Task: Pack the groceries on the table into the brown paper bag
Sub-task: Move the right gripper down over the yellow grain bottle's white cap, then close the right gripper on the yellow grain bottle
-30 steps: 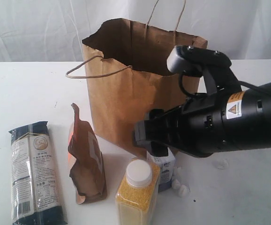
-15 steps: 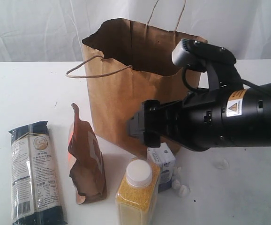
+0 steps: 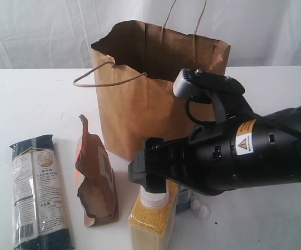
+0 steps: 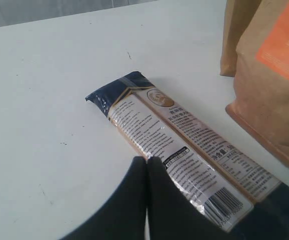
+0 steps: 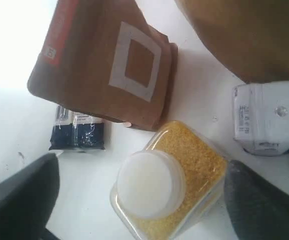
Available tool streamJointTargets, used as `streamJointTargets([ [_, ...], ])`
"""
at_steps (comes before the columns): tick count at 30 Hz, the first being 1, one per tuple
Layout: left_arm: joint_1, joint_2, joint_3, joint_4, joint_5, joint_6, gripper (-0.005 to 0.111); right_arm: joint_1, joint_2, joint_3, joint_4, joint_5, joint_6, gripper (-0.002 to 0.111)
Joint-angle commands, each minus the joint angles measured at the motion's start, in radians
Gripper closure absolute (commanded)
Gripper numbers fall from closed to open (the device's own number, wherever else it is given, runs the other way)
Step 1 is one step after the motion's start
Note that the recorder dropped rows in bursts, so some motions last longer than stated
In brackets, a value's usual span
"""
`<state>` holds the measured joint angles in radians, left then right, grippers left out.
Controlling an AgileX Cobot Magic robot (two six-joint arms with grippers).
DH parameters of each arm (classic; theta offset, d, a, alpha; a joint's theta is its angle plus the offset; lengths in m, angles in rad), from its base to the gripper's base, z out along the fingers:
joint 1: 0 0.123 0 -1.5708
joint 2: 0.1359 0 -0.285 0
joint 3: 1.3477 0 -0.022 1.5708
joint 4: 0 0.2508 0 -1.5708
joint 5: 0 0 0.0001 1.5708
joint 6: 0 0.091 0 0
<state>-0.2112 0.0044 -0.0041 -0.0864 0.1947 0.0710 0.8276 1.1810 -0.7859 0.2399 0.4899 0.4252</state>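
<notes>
At the front edge of the white surface [image 3: 30, 104], the yellow grain bottle [image 3: 150, 221] stands upright with its white cap [image 5: 149, 182] on top. The right hand [image 3: 148, 174] hangs directly above it with its jaws spread wide. In the right wrist view the two dark fingers [image 5: 22, 197] flank the bottle, one on each side, and are clear of it; nothing is held.

The small white-blue carton [image 5: 264, 117] sits just beside the bottle, on the side nearer the bag, and a few white crumbs [image 3: 201, 210] lie by it. The brown-orange pouch [image 3: 96, 182] is near the bottle on the other side. The long dark-blue noodle packet [image 3: 38, 192] lies flat beyond the pouch.

The brown paper bag [image 3: 155, 78] stands open behind all of these, with its cord handles up and its mouth uncovered.

In the left wrist view the left hand [image 4: 147, 161] has its fingers pressed together with no gap and nothing between them. Their tips are in the air, well above the table, and only appear in front of the long edge of the noodle packet. They do not touch it.
</notes>
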Motion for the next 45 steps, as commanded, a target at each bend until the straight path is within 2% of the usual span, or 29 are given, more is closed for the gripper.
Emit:
streamJointTargets([
  [1,0.001,-0.004,0.004,-0.008,0.000,0.000,0.107,0.019,-0.001,-0.007,-0.106,0.029,0.092,0.026],
  [4,0.001,-0.004,0.004,-0.008,0.000,0.000,0.107,0.020,-0.001,-0.007,-0.187,0.085,0.169,0.026],
  [11,0.001,-0.004,0.004,-0.008,0.000,0.000,0.107,0.023,-0.001,-0.012,-0.197,0.099,0.325,0.026],
  [19,0.001,-0.004,0.004,-0.008,0.000,0.000,0.107,0.112,0.070,-0.122,-0.271,0.154,0.441,0.026],
  [23,0.001,-0.004,0.004,-0.008,0.000,0.000,0.107,0.144,0.124,-0.133,-0.274,0.181,0.480,0.027],
  [28,0.001,-0.004,0.004,-0.008,0.000,0.000,0.107,0.161,0.156,-0.133,-0.367,0.231,0.565,0.031],
  [45,0.001,-0.004,0.004,-0.008,0.000,0.000,0.107,0.188,0.309,-0.160,-0.376,0.219,0.591,0.031],
])
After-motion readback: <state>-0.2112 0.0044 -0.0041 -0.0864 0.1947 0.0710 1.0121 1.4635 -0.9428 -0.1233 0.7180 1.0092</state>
